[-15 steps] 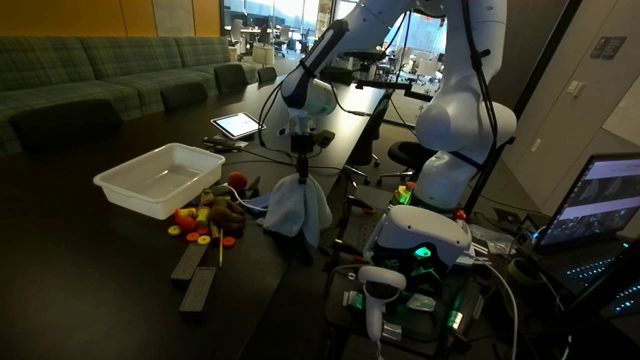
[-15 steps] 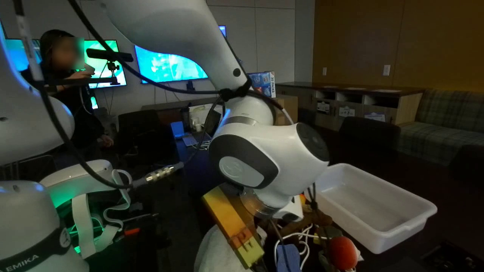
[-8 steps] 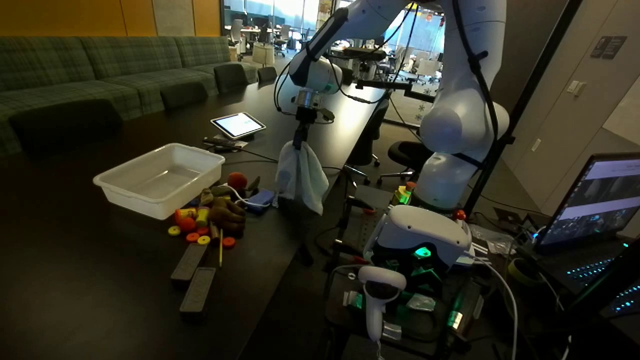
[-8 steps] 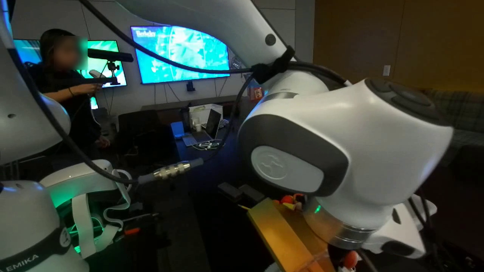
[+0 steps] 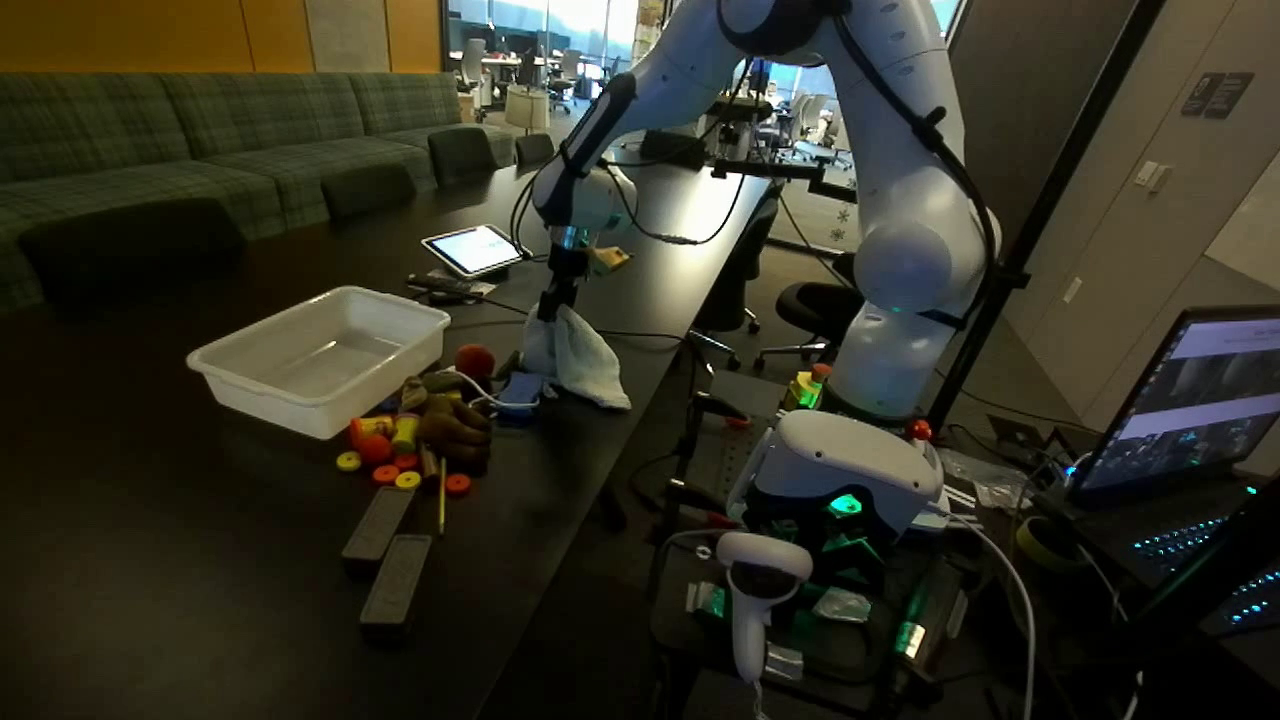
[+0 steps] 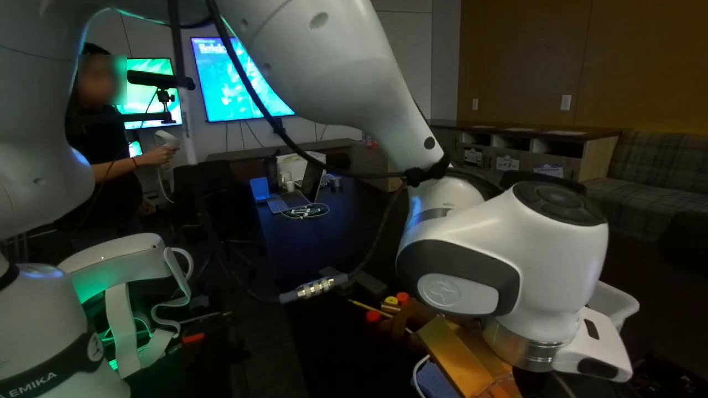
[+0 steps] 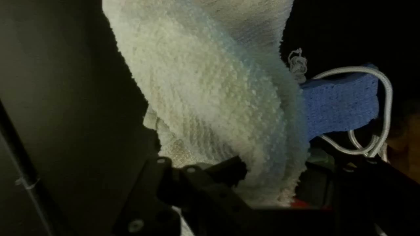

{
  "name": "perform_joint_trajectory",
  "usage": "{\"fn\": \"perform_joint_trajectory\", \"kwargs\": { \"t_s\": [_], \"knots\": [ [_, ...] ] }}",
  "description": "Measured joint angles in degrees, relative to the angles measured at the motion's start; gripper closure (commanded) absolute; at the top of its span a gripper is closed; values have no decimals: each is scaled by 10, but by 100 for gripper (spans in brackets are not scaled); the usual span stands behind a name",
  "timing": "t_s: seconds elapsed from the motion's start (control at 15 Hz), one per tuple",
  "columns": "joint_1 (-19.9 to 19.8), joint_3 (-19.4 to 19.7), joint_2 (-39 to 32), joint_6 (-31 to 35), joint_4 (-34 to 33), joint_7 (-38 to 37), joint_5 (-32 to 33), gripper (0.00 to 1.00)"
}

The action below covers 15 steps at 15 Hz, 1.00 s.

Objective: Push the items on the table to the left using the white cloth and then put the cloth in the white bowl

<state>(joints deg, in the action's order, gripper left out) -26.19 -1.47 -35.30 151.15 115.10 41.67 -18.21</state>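
White cloth's lower edge shows only in an exterior view.

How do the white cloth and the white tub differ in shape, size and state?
The white cloth is limp and folded, while the white tub is rectangular with raised walls. The cloth looks smaller than the tub. The cloth is pinched in the gripper; the tub stands on the table with nothing gripping it. Both are whitish.

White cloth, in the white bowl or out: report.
Out. In an exterior view, the gripper holds the white cloth, apart from the white bowl.
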Motion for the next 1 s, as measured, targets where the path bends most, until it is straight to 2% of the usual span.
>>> {"fn": "perform_joint_trajectory", "kwargs": {
  "t_s": [0.2,0.47,1.0],
  "knots": [
    [22,-5,-52,1,-22,-23,16,95],
    [30,-27,-95,9,-23,-39,23,95],
    [32,-112,-127,129,4,-119,22,95]
  ]
}}
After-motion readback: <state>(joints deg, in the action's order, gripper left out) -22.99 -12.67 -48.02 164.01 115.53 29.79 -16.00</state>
